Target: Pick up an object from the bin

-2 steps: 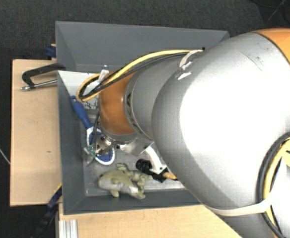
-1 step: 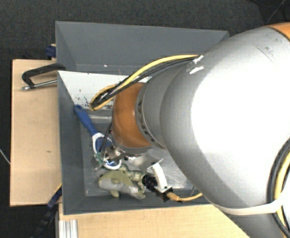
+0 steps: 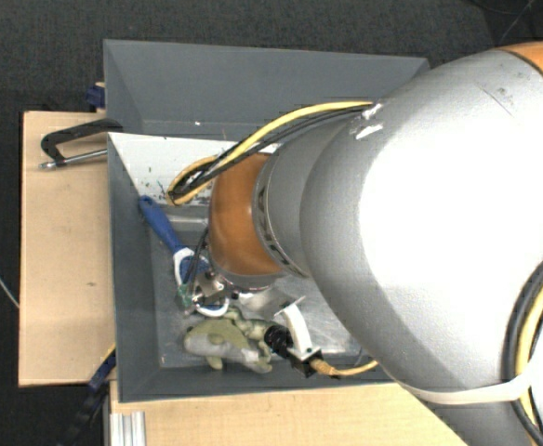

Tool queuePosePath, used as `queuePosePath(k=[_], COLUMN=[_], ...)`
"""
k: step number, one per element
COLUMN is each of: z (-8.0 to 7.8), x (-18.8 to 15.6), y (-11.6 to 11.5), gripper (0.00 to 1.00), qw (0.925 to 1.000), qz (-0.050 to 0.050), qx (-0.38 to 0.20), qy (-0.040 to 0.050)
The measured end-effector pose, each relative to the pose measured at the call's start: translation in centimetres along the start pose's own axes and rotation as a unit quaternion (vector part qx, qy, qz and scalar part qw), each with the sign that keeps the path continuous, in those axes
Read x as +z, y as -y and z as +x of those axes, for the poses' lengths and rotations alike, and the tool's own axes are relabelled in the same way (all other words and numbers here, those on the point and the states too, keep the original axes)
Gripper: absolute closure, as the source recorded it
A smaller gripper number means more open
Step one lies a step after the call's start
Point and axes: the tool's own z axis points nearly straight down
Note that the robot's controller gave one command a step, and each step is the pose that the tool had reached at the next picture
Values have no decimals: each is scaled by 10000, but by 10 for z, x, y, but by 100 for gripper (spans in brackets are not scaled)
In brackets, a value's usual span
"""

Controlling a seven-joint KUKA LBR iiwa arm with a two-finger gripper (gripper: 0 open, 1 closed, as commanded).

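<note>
My gripper is low in the bin's left half, under the arm's orange cover. It hangs just above a pale beige, lumpy soft thing by the front wall. A blue stick-shaped thing lies slantwise to the gripper's upper left. Its lower end runs to a white and blue looped piece right beside the gripper. A black and white gadget lies to the gripper's lower right, touching the beige thing.
The arm covers the bin's right half and centre. A thin yellowish cord runs along the front wall from the black and white gadget. A white surface with dark specks covers the sloping back wall at the left.
</note>
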Motion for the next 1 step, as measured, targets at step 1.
queuePosePath(k=[1], z=[1], x=[-24], y=[0], gripper=[100], qw=[10000], qz=[46], qx=[-12], qy=[23])
